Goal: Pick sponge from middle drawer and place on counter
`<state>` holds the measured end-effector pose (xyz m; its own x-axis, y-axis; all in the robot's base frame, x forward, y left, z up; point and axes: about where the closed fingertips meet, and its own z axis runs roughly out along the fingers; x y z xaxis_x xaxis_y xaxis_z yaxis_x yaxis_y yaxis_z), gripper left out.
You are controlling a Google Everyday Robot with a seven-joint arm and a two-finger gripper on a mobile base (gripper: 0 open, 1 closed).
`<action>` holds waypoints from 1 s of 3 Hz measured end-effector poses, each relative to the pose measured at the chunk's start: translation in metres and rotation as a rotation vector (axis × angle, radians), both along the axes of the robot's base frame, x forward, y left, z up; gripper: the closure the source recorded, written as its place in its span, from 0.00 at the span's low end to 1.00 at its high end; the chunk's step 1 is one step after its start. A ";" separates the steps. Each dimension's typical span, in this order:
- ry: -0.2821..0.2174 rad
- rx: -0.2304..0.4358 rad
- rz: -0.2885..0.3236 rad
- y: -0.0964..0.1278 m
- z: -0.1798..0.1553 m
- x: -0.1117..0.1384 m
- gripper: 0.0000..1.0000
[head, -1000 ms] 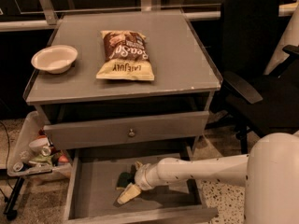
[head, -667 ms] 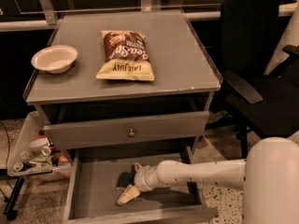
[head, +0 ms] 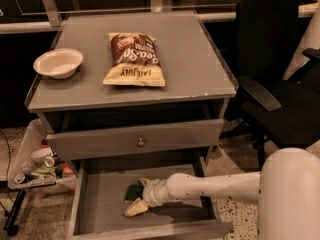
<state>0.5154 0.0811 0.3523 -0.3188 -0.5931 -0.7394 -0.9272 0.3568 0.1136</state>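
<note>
The middle drawer (head: 100, 204) is pulled open at the bottom of the cabinet. The sponge (head: 131, 191), dark green with a yellow edge, lies on the drawer's grey floor near the middle. My white arm reaches in from the right, and my gripper (head: 136, 198) is down in the drawer right at the sponge, touching or very nearly touching it. The counter (head: 190, 64) is the grey top above.
A brown-and-yellow chip bag (head: 134, 59) and a white bowl (head: 58, 63) lie on the counter. A closed drawer front with a round knob (head: 141, 142) sits above the open drawer. A black office chair (head: 275, 79) stands at the right, and a cluttered cart (head: 37, 166) at the left.
</note>
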 end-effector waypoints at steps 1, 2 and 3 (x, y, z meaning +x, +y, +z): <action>0.000 0.000 0.000 0.000 0.000 0.000 0.41; 0.000 0.000 0.000 0.000 0.000 0.000 0.65; 0.000 0.000 0.000 0.000 0.000 0.000 0.88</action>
<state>0.5154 0.0812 0.3523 -0.3188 -0.5931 -0.7394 -0.9273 0.3567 0.1137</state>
